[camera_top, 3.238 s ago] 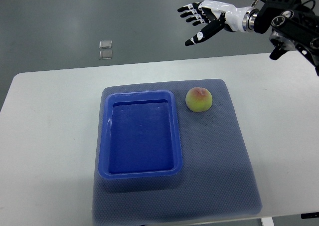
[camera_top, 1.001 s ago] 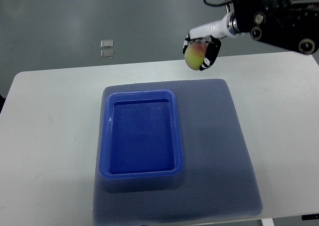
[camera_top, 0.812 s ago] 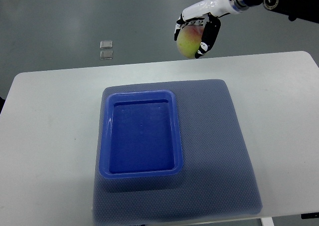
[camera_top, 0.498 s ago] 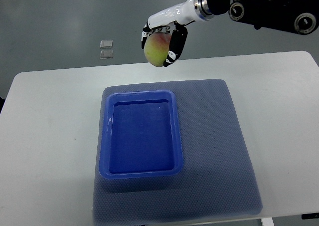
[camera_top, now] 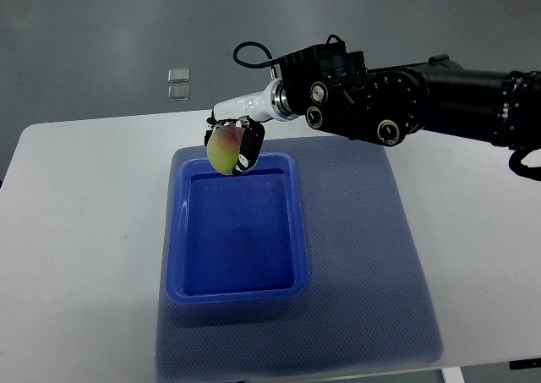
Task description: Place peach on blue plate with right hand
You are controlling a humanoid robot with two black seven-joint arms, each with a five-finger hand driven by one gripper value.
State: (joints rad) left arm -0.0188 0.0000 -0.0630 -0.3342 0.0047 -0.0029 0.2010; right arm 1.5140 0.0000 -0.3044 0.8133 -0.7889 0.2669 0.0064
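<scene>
Peach point(camera_top: 223, 150) is sitting in your right hand point(camera_top: 233, 139), whose fingers point(camera_top: 250, 149) are curling down around it from above. You are holding it over the far edge of the blue plate point(camera_top: 238, 225), near the far left corner, and it is hanging clear of the plate. The plate is lying on a grey-blue mat point(camera_top: 363, 265) spread on the white table point(camera_top: 84, 231). You have nothing standing between the peach and the plate's bare floor. Two small clear squares point(camera_top: 178, 84) are lying on the floor beyond the table, well apart from the work. Your dark forearm point(camera_top: 406, 104) is reaching in from the right edge and crossing above the mat's far right corner. Your fingers are hiding the peach's right side.
</scene>
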